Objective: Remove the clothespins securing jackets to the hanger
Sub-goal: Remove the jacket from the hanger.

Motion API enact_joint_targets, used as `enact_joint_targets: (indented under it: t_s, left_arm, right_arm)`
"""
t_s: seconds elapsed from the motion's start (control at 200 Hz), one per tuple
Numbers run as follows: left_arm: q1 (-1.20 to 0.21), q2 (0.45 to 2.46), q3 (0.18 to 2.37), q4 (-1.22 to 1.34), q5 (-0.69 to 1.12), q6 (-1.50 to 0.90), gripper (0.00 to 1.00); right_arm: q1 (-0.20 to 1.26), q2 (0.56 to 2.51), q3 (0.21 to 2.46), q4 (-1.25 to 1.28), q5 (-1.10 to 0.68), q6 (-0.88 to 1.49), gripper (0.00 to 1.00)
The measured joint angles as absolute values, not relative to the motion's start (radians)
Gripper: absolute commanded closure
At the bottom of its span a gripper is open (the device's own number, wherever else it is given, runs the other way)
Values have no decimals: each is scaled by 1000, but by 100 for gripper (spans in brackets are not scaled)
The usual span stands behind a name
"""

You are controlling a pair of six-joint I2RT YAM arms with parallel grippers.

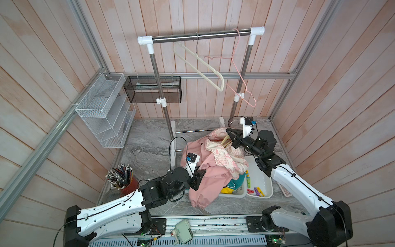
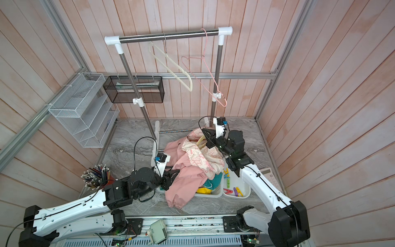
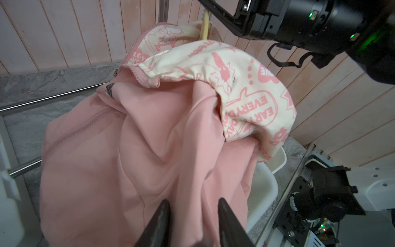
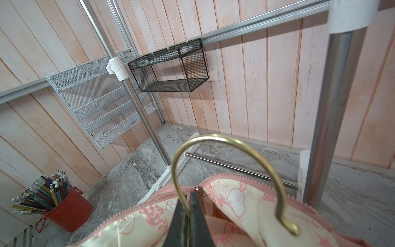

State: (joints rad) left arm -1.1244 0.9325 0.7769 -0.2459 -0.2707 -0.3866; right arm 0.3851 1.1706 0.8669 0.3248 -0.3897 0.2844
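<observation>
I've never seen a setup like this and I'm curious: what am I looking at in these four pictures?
Two robot arms work over a grey tabletop. Two pictures look down from overhead; the other two come from cameras on the wrists. The right gripper is shut on the brass hanger hook poking from a pink jacket. The left gripper straddles a fold of it; whether it pinches is unclear. Loose clothespins lie in a white tray; pencils stand in a red cup.

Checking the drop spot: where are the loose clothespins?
In a top view, clothespins lie in the white tray, right of the white basket, beside the right arm.
</observation>
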Motion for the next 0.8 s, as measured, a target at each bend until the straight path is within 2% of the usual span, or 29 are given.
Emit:
enact_joint_targets:
  t_s: [0.11,0.235,0.8]
  left_arm:
    - [-1124,944,777,-238,-266,-389,89]
    - [-1124,942,773,-238,-267,-380,100]
    - [-1124,797,705,-204,-310,-391,100]
  right_arm:
    - [384,1171,873,316,-389,284,100]
    - [384,1172,878,304,-385,284,100]
    - [366,1206,913,232,-485,312,100]
